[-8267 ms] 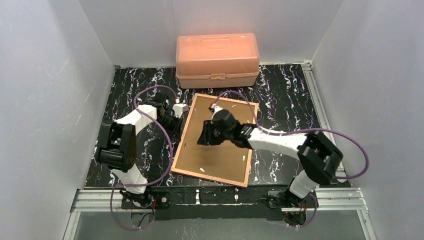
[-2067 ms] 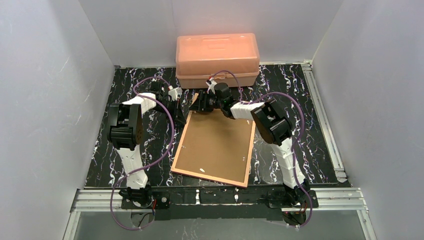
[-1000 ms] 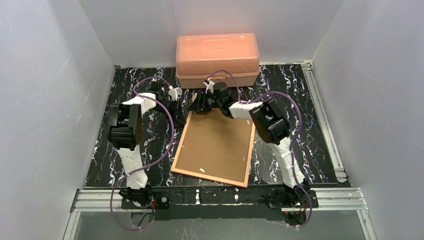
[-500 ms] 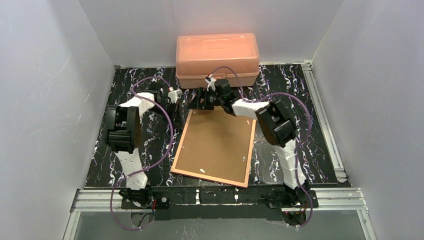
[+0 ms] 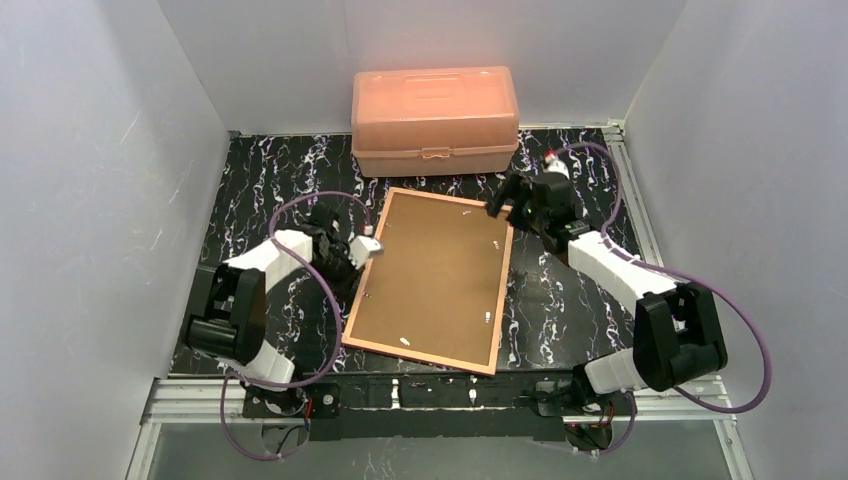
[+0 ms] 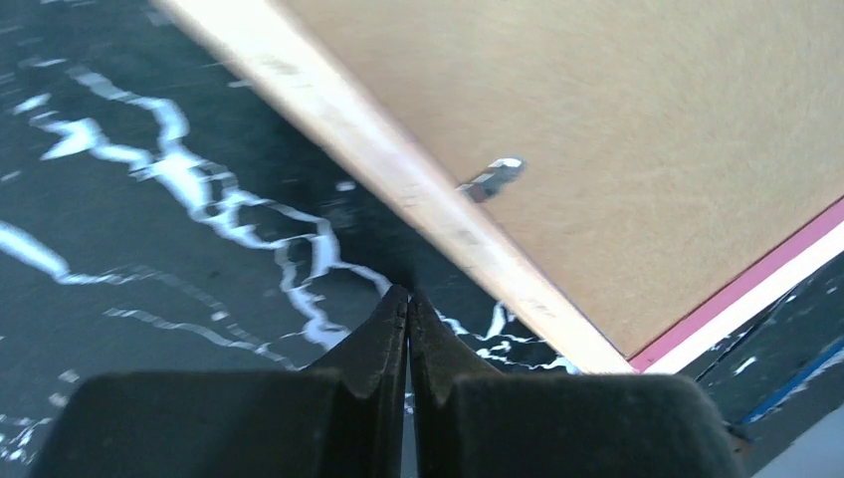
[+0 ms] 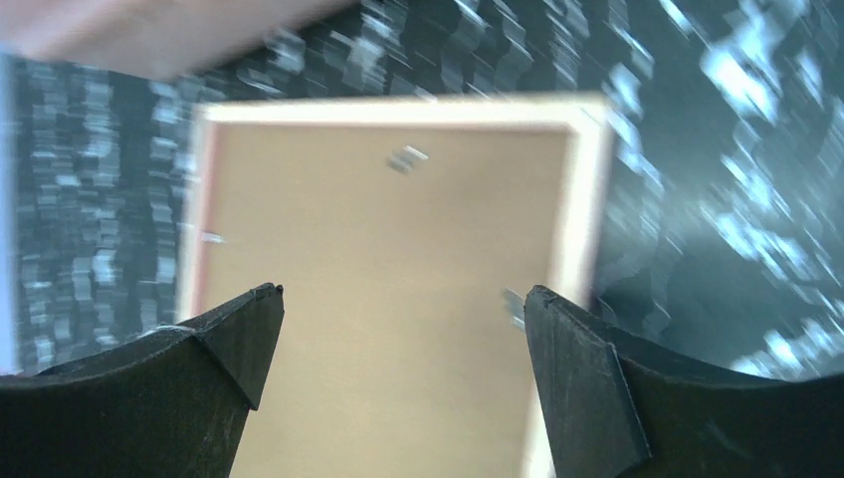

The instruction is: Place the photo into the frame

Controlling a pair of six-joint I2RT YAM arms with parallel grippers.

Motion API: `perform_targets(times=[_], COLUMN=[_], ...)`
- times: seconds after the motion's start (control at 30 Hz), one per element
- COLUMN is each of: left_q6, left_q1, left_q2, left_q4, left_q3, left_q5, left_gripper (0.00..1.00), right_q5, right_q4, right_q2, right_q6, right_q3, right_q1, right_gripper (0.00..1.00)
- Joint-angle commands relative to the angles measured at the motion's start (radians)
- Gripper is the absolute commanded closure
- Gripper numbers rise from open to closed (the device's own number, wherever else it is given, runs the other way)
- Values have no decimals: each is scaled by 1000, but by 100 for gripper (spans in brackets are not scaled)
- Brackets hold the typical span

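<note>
The frame (image 5: 430,282) lies face down on the black marble table, its brown backing board (image 6: 647,110) up inside a tan border with a thin pink edge. The photo is hidden. My left gripper (image 5: 356,259) is shut on nothing, its tips (image 6: 408,295) over bare table just beside the frame's left border (image 6: 398,171), close to a small metal tab (image 6: 494,179). My right gripper (image 5: 498,207) hovers above the frame's far right corner, open wide and holding nothing; in the blurred right wrist view its tips (image 7: 403,297) straddle the brown back (image 7: 388,259).
A salmon-pink lidded box (image 5: 434,120) stands at the back, just beyond the frame. White walls close in the table on the left, back and right. Purple cables loop from both arms over the table.
My right gripper has swung from the frame's far left corner to its far right corner and opened wide. My left gripper has drawn back toward me along the frame's left edge, still shut.
</note>
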Motion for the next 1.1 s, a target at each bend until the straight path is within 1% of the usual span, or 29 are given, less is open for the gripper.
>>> perform_targets(times=[0.0, 0.1, 0.2, 0.37, 0.43, 0.53, 0.7, 0.87, 1.07], left_q6=[104, 124, 148, 200, 215, 231, 252, 259, 257], left_q1=[-91, -126, -148, -186, -209, -237, -254, -299, -381], left_q2=[-96, -143, -199, -286, -306, -317, -307, -334, -351], left_q4=[41, 49, 41, 13, 7, 5, -1, -66, -149], left_q3=[-85, -125, -154, -194, -207, -221, -236, -246, -245], left_q5=[-85, -92, -84, -38, -26, -22, -28, 7, 34], left_gripper=[100, 100, 100, 100, 100, 100, 100, 100, 100], right_q5=[50, 5, -52, -191, -216, -224, -216, -236, -260], right_q4=[-104, -103, -64, 14, 26, 10, -25, -47, -70], right_q2=[-26, -5, 52, 202, 251, 313, 386, 457, 513], right_q6=[50, 62, 72, 91, 97, 79, 54, 35, 32], right_q3=[-145, -177, -188, -122, -81, -2, 115, 221, 291], right_q1=[-71, -100, -118, -116, -106, -69, 34, 137, 242], right_gripper=[1, 1, 1, 1, 1, 1, 1, 1, 1])
